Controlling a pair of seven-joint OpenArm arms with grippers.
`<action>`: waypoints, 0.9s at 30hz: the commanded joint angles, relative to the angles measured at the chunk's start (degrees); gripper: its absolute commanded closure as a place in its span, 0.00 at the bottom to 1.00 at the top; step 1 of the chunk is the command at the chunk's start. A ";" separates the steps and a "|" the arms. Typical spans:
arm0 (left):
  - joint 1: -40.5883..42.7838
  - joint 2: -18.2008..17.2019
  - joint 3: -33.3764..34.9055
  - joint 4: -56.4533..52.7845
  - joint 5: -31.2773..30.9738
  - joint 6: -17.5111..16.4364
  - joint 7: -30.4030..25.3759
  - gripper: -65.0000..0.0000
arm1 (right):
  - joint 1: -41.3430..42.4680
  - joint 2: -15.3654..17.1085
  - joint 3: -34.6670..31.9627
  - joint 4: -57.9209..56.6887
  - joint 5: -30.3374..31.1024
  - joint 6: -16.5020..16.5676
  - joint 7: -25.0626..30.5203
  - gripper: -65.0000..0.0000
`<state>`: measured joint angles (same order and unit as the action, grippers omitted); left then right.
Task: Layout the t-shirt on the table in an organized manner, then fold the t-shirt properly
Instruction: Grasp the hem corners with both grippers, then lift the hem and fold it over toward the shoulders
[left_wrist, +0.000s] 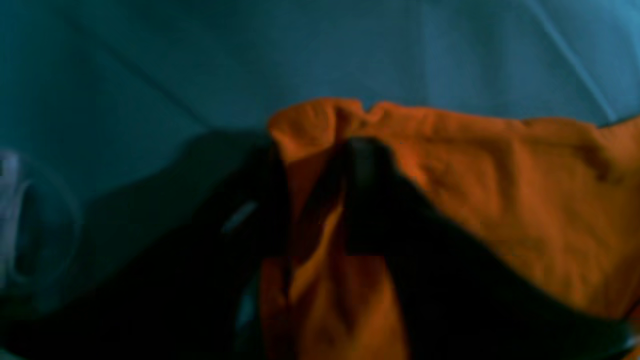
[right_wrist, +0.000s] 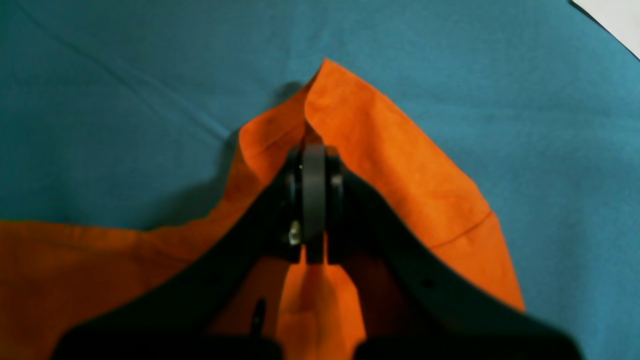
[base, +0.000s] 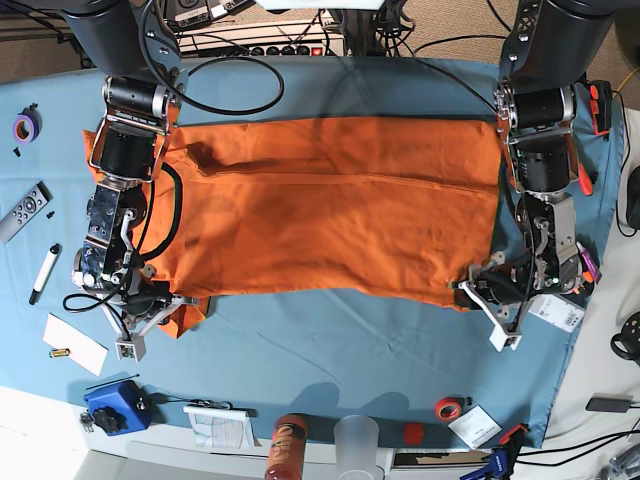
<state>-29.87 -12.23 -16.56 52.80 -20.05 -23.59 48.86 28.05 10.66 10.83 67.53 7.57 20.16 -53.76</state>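
Note:
The orange t-shirt (base: 330, 205) lies spread wide across the blue-teal table (base: 330, 350). My right gripper (base: 172, 308), on the base view's left, is shut on the shirt's near left corner. In the right wrist view the gripper (right_wrist: 314, 150) pinches a raised peak of the shirt (right_wrist: 400, 165). My left gripper (base: 472, 292), on the base view's right, is closing on the near right corner. In the blurred left wrist view the gripper (left_wrist: 320, 150) closes on a bunched edge of the shirt (left_wrist: 500, 190) just above the table (left_wrist: 200, 60).
A remote (base: 22, 210), a marker (base: 45, 272), purple tape (base: 25, 126) and paper (base: 75, 343) lie at the left edge. A blue device (base: 115, 408), a can (base: 285, 450), a cup (base: 357, 440) and a red tape roll (base: 450, 407) line the near edge.

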 joint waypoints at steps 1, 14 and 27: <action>-1.57 -0.50 -0.07 0.68 -0.52 -0.02 -0.33 0.93 | 1.97 0.79 0.04 1.09 0.55 -0.02 1.46 1.00; -1.88 -2.73 -0.11 3.63 -18.29 0.02 17.64 1.00 | 1.95 2.67 2.80 1.11 8.31 3.85 4.24 1.00; -1.22 -8.09 -0.11 8.11 -29.92 -2.21 26.40 1.00 | 0.15 2.67 16.98 3.39 21.18 14.91 -4.39 1.00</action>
<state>-29.10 -19.57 -16.58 59.61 -48.25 -25.54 75.90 26.55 12.36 27.70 69.73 27.11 34.59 -59.48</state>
